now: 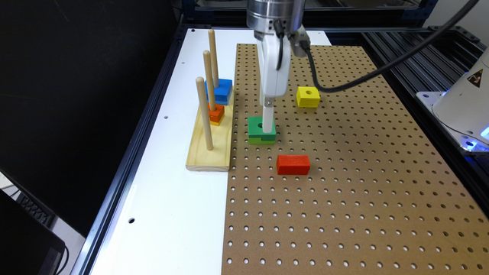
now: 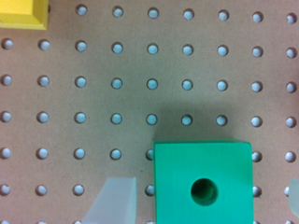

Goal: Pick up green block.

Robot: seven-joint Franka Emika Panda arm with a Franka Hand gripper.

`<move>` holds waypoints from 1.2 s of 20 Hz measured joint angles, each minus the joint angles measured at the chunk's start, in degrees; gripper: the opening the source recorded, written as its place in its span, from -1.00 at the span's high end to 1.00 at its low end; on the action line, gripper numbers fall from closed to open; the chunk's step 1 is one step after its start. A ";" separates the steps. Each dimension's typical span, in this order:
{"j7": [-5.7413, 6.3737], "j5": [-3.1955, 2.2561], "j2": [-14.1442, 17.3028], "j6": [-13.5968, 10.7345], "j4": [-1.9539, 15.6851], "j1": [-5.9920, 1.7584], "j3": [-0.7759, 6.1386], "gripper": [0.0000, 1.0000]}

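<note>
Nearest the exterior camera, the brown pegboard runs toward the viewer with the red block lying flat on it, a solid rectangle with no hole. Just beyond it sits the green block: square, with a dark green top pierced by a round centre hole and a lighter green side facing the camera. It rests flat on the pegboard, near the wooden peg stand at the exterior view's left, and looks slightly larger than the yellow block farther back, which also has a hole. The gripper hangs straight down over the green block, its tip at the block's top. In the wrist view the green block lies between the two pale fingers, which stand apart on either side of it with a gap showing, not pressed on it. Blue and orange blocks sit on the stand's pegs.
</note>
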 joint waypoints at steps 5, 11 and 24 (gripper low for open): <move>0.00 -0.03 0.19 0.17 0.06 0.00 -0.10 -1.00; -0.02 -0.28 2.09 2.36 0.11 0.00 -0.49 -1.00; -0.02 -0.34 2.11 2.44 0.15 0.00 -0.49 -1.00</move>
